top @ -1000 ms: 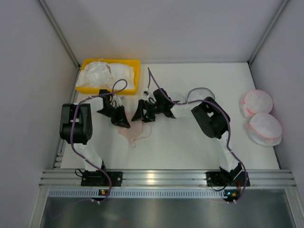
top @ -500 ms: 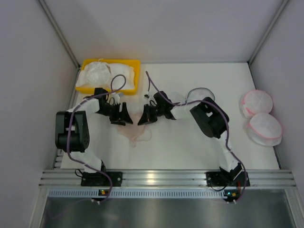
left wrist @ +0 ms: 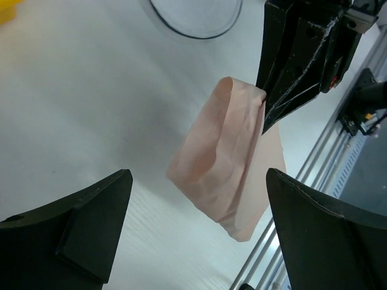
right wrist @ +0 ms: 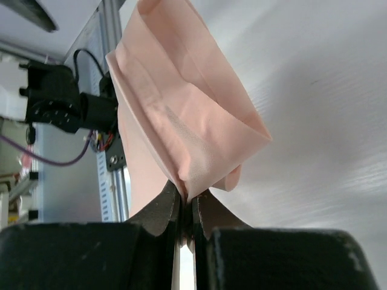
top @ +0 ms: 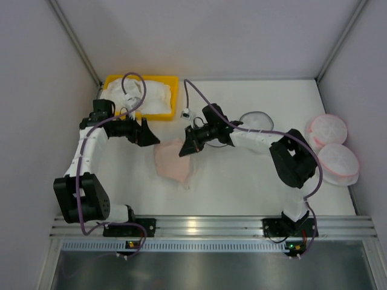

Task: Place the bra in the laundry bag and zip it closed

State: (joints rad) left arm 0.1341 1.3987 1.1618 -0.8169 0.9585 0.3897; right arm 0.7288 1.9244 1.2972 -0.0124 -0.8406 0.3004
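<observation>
White tabletop (top: 242,188), grey walls (top: 211,36); right claw (top: 184,148) pinches bra (top: 172,161) (left claw (top: 151,134) spread wide).

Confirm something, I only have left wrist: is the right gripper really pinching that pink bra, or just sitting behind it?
Observer: Pinching. Right wrist view shows the right gripper shut on a fold of the bra.
Operator: Where's the whole laundry bag? I see only an arc of rim.
Observer: Top view: the laundry bag lies flat, right of that gripper, its near edge under the right arm.
Operator: Anything else near it?
Observer: Two pink-rimmed mesh pouches further right, apart from it.
</observation>
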